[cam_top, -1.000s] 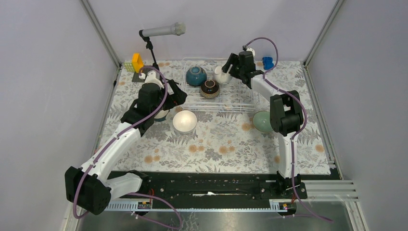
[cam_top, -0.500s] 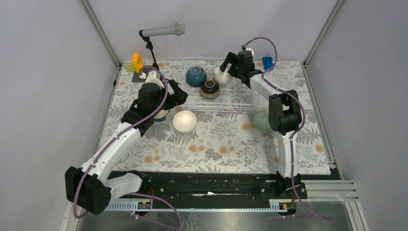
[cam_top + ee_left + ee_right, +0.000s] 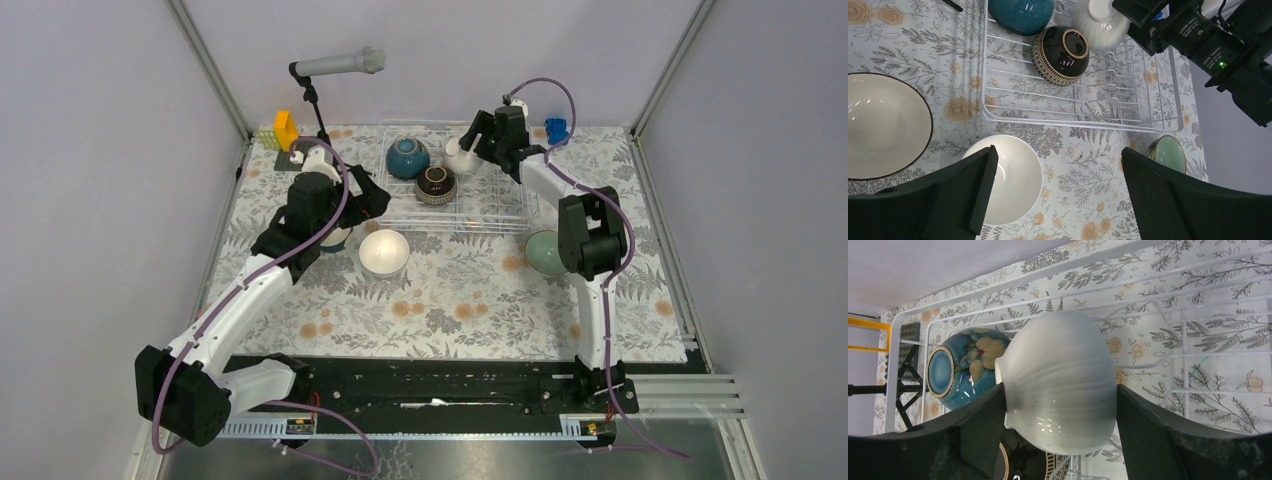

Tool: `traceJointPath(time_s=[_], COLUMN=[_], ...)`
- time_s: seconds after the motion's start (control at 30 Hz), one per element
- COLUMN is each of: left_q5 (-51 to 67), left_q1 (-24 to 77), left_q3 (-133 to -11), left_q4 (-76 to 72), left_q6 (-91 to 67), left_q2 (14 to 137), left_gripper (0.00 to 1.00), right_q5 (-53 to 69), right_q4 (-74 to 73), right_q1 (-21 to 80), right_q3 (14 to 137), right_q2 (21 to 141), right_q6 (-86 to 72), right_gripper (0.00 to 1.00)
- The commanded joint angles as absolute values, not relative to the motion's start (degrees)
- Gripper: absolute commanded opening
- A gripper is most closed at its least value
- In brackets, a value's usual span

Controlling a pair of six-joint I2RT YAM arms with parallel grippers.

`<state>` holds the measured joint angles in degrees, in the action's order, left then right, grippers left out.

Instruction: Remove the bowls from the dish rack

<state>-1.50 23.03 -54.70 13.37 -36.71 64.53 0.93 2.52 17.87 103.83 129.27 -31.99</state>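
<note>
Right gripper [image 3: 1060, 405] is clamped across the sides of 1 white bowl [image 3: 1063, 365], held tilted between its fingers over the dish rack [image 3: 1073, 121] with the teal bowl [image 3: 968, 365] just beside it, evidently for lift-out, while left gripper [image 3: 1055, 175] hangs spread and empty, a 2nd white bowl [image 3: 1008, 180] close beneath one finger, unloaded onto the table [image 3: 1088, 165].

soft, even light falls from above, so shadows on the tabletop [image 3: 450, 300] are faint. in the top view the white bowl [image 3: 384, 252] standing on it glows, almost blown out. small glints sit on the brown bowl [image 3: 1062, 54] and the ribbed white bowl [image 3: 1060, 385]. both wrist views show dark, slightly soft fingers [image 3: 1193, 200] close to the lens, and the dish rack [image 3: 894, 355] wires bow near the edges of the right wrist view.
</note>
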Motion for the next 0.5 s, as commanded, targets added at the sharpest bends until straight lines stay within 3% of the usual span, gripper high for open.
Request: traceJointPath(time_s=[0.0,0.47], left_q5=[-0.6,17.2], left_q1=[22.9,19.7], left_q3=[-54.2,-52.3], left_q4=[9.5,-4.2], left_q6=[-37.4,-42.2], left_q2=[63.5,67.0], left_gripper=[0.99,0.99], right_q5=[2.6,7.0], right_q4=[2.6,6.5], right_q1=[18.3,18.3], right_q3=[101.5,92.3], right_q2=[122.1,106.6], right_q6=[-31.4,-28.8], right_gripper=[0.66,0.61])
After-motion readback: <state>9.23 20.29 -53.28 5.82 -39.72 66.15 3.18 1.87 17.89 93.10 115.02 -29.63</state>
